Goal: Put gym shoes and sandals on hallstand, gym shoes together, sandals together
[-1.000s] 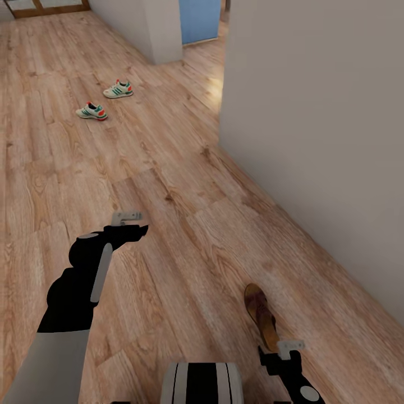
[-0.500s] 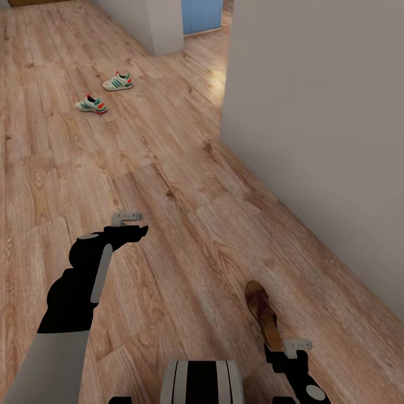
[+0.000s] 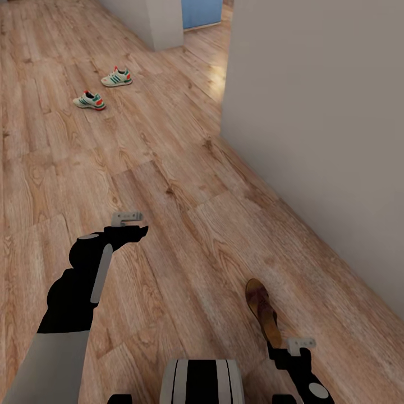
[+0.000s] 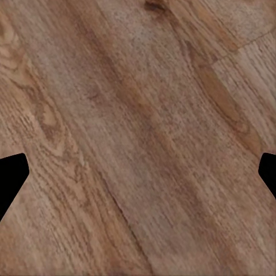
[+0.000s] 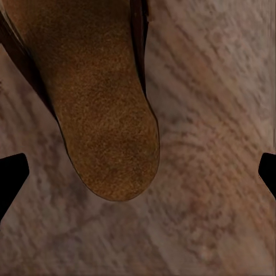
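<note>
Right gripper (image 3: 300,343) is being held wide open above a brown sandal (image 3: 264,314), lower right.
Left gripper (image 3: 128,220), lower left, is being held open and empty over the wood-plank floor (image 3: 185,224).

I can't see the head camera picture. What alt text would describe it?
A brown sandal lies on the wood-plank floor just ahead of the robot's right hand. The left hand hovers over bare planks, and two white gym shoes sit far down the corridor.

Matt, grainy wood-plank floor (image 3: 168,168); sandal (image 5: 98,109) footbed looks rough, cork-like.
</note>
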Tool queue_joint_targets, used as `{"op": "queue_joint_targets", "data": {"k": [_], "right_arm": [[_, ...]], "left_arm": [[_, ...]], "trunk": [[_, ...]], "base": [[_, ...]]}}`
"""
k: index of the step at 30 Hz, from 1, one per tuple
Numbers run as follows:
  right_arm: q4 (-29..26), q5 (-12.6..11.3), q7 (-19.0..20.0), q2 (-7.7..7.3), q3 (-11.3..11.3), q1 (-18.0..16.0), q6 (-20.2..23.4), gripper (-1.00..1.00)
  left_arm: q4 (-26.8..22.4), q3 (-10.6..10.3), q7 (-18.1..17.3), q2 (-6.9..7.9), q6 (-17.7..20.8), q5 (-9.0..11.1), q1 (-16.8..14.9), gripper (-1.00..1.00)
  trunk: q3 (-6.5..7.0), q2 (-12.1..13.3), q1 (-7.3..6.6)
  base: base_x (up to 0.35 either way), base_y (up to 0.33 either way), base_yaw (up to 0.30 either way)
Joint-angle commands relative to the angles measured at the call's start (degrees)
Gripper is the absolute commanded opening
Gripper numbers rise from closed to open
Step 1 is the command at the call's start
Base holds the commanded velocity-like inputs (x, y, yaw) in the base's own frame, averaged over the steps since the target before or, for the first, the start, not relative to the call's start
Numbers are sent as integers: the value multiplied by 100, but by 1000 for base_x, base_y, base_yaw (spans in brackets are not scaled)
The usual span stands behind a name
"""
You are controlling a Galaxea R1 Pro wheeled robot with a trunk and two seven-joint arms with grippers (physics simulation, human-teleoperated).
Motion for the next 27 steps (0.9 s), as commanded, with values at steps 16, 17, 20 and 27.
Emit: {"op": "queue_joint_targets", "data": {"k": [16, 17, 20, 27], "right_arm": [[-127, 0, 0, 10, 0, -1, -2, 100], [-127, 0, 1, 10, -1, -1, -2, 100], [-128, 0, -1, 11, 1, 0, -2, 100], [-128, 2, 1, 12, -2, 0, -2, 100]], "left_arm": [[0, 0, 0, 0, 0, 0, 0, 100], [0, 0, 0, 0, 0, 0, 0, 100], [0, 0, 0, 0, 0, 0, 0, 100], [0, 0, 0, 0, 0, 0, 0, 100]], "trunk": [[-246, -9, 18], [-277, -11, 21], [-370, -15, 28], [-577, -24, 46]], "base": [[0, 0, 0], [0, 0, 0], [0, 0, 0], [0, 0, 0]]}}
